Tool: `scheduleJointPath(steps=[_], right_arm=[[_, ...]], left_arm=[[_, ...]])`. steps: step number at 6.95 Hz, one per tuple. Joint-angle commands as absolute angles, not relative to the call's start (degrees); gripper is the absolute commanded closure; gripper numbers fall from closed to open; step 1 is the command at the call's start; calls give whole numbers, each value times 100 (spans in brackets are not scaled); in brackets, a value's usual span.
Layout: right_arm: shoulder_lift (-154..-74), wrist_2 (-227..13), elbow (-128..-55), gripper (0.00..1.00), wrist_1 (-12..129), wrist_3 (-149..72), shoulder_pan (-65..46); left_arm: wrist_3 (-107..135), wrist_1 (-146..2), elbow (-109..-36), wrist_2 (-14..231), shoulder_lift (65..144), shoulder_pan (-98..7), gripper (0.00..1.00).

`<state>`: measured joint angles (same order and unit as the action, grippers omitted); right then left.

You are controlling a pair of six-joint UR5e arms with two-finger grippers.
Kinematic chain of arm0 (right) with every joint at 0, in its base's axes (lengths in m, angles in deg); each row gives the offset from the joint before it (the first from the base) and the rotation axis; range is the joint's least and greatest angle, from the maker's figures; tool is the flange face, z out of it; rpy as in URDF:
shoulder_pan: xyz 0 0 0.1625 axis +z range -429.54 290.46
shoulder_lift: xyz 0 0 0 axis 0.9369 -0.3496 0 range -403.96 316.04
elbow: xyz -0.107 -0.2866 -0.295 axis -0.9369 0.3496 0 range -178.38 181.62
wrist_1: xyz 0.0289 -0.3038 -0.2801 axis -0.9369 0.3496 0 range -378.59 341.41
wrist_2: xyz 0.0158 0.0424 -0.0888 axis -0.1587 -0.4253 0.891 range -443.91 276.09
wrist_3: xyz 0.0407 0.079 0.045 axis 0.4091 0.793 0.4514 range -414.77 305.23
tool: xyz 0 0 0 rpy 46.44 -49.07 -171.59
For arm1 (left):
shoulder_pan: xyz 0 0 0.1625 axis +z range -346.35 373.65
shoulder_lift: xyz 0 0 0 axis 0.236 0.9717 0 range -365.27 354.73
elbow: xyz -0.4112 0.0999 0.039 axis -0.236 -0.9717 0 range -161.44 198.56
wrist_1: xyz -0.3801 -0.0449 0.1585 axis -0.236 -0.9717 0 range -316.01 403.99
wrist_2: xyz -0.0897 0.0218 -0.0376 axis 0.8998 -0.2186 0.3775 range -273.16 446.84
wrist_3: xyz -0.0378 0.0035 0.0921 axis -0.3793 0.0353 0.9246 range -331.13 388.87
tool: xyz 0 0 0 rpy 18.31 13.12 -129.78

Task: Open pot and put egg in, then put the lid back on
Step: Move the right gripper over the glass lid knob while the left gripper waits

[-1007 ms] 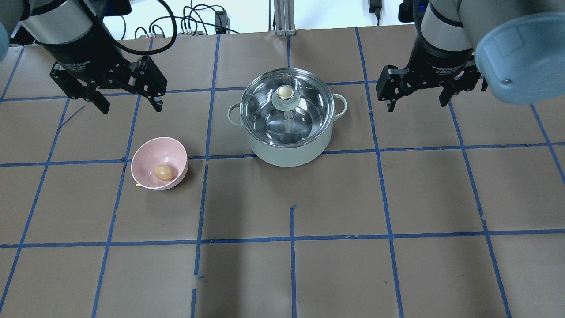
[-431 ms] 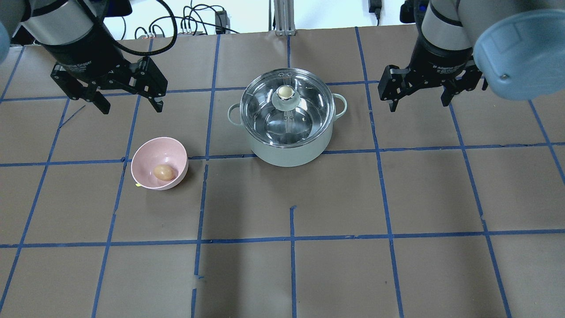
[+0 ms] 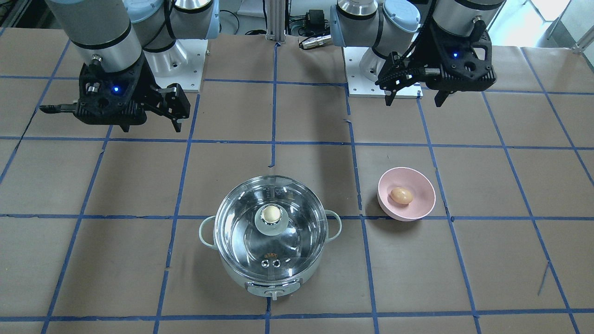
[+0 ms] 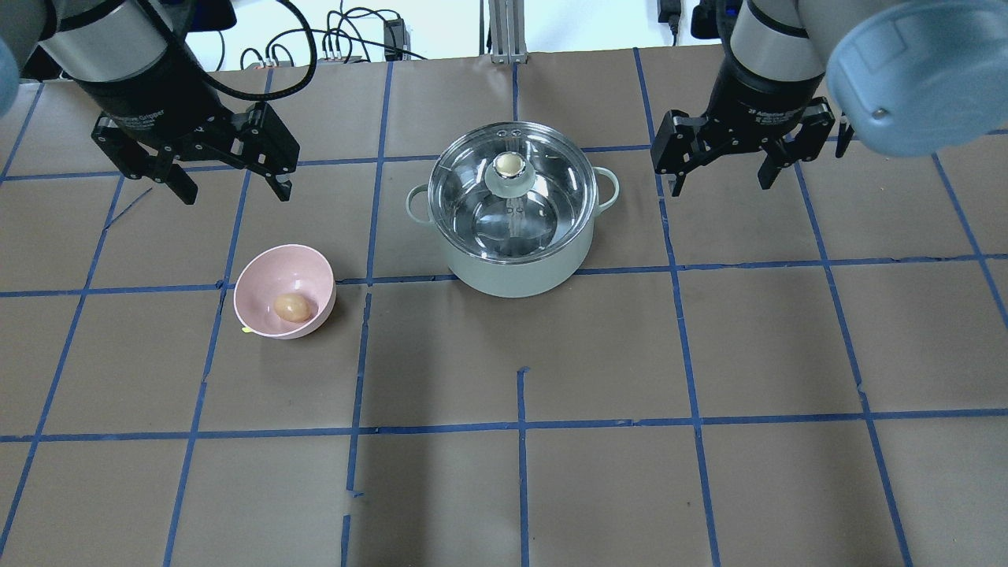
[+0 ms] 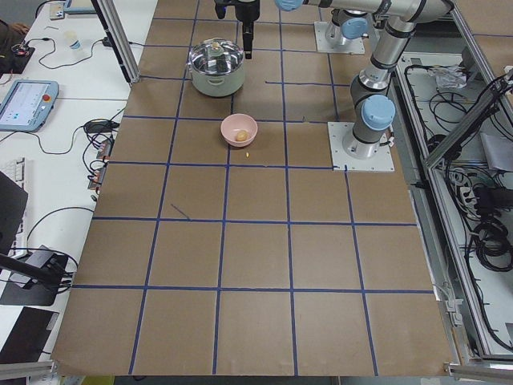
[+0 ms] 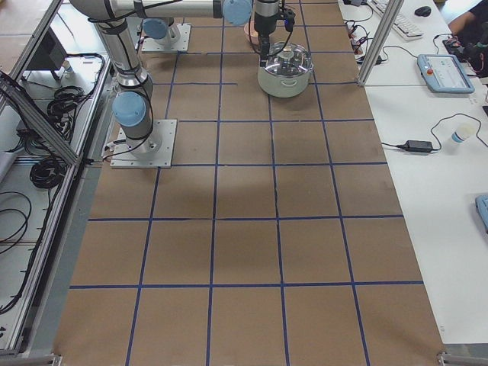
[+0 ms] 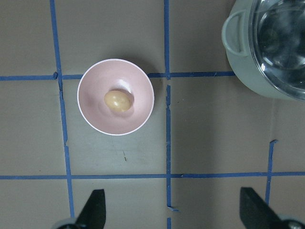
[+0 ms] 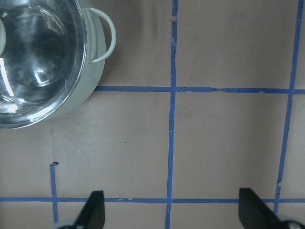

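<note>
Pot (image 4: 516, 272) wearing its lid (image 4: 551, 185), egg (image 4: 292, 307) lying in pink bowl (image 4: 256, 272), left tool (image 4: 235, 194) and right tool (image 4: 722, 186) hovering wide open, empty.

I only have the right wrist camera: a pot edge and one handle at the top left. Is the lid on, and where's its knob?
Observer: Yes, the lid sits on the pot; its knob is at the lid's centre.
Operator: Where's the egg?
Observer: The egg lies in a pink bowl on the pot's far side, toward the left arm.
Operator: Is the left gripper busy?
Observer: No, the left gripper is open and empty, apart from the bowl, nearer the robot's base.
</note>
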<state>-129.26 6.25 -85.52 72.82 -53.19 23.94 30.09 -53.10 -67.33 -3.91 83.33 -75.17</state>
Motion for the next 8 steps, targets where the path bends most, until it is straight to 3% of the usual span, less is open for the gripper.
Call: scheduleJointPath(steps=[1,5,8], right_arm=[[-12037,-2,-7620,0,7466,-5267,2598],[-11333,213,-7554,0,8403,-4161,3556],[-10944,117,-7371,0,8565,-3721,3637]], left_arm=[[2871,-5182,-6739,-387,8368,-7494,0],[2054,-4428,-7194,-387,8508,-7442,0],[1159,-3565,-7635,-395,8780,-7372,0]])
